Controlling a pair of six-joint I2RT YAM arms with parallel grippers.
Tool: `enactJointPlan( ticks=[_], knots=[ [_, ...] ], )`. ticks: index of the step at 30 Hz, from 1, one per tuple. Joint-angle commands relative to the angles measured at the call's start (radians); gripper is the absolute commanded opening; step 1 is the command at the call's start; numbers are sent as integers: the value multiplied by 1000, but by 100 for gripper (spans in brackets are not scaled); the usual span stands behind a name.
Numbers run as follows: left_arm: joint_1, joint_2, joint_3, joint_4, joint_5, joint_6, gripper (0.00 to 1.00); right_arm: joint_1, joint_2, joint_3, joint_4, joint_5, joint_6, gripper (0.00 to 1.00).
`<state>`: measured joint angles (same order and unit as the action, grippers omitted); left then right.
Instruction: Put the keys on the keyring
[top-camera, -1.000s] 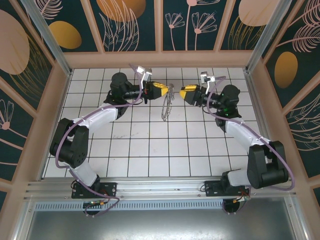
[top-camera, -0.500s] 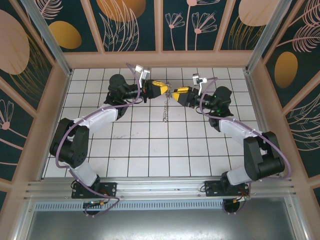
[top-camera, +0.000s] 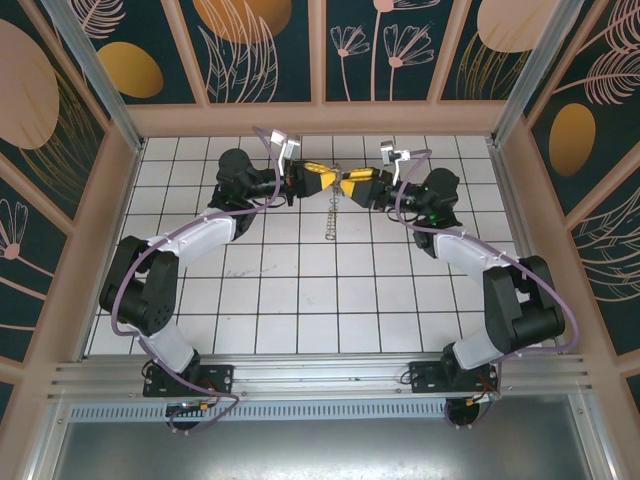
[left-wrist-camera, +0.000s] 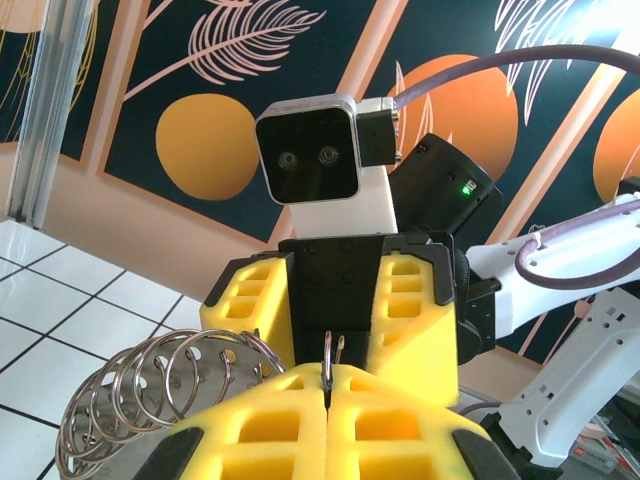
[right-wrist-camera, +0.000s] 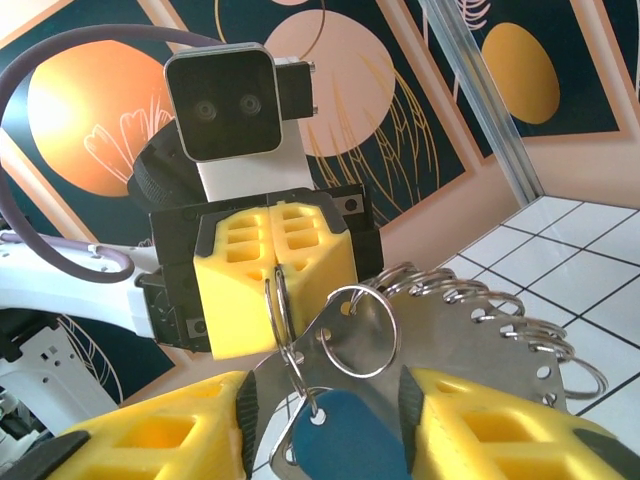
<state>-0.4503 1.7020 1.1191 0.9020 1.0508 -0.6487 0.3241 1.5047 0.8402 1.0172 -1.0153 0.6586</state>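
Observation:
The keyring (top-camera: 329, 222) hangs over the far middle of the tiled floor (top-camera: 300, 290), a silvery perforated plate (right-wrist-camera: 470, 350) with several split rings (left-wrist-camera: 150, 385) along its rim. My left gripper (top-camera: 332, 184) is shut on one thin ring (left-wrist-camera: 328, 362) at its top. My right gripper (top-camera: 346, 186) faces it tip to tip. In the right wrist view the blue head of the key (right-wrist-camera: 345, 440) lies between the right gripper's (right-wrist-camera: 325, 390) parted fingers, with a ring through its hole. A gap shows beside the left finger, so I cannot tell whether the key is clamped.
White tiled floor inside a walled booth with patterned panels (top-camera: 320, 50). Both arms reach in from the near rail (top-camera: 320, 375) and meet near the back wall, purple cables looping along them. Bare tiles lie between the arms and the rail.
My right gripper has travelled left until its tips meet the left gripper's, and its fingers have narrowed slightly. The keyring now hangs straighter. The left arm has barely moved.

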Motion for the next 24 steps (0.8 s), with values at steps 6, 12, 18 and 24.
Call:
enactJointPlan(
  ticks=[6, 12, 18, 24],
  knots=[
    [2, 7, 8, 49, 30, -2, 0, 9, 8, 40, 44, -34, -7, 21],
    [2, 6, 13, 25, 22, 12, 0, 12, -4, 42, 4, -48, -32, 0],
    [2, 3, 22, 24, -3, 9, 0, 16, -28, 33, -68, -48, -78, 0],
    [2, 2, 31, 36, -12, -2, 0, 33, -30, 30, -103, -45, -103, 0]
  ],
)
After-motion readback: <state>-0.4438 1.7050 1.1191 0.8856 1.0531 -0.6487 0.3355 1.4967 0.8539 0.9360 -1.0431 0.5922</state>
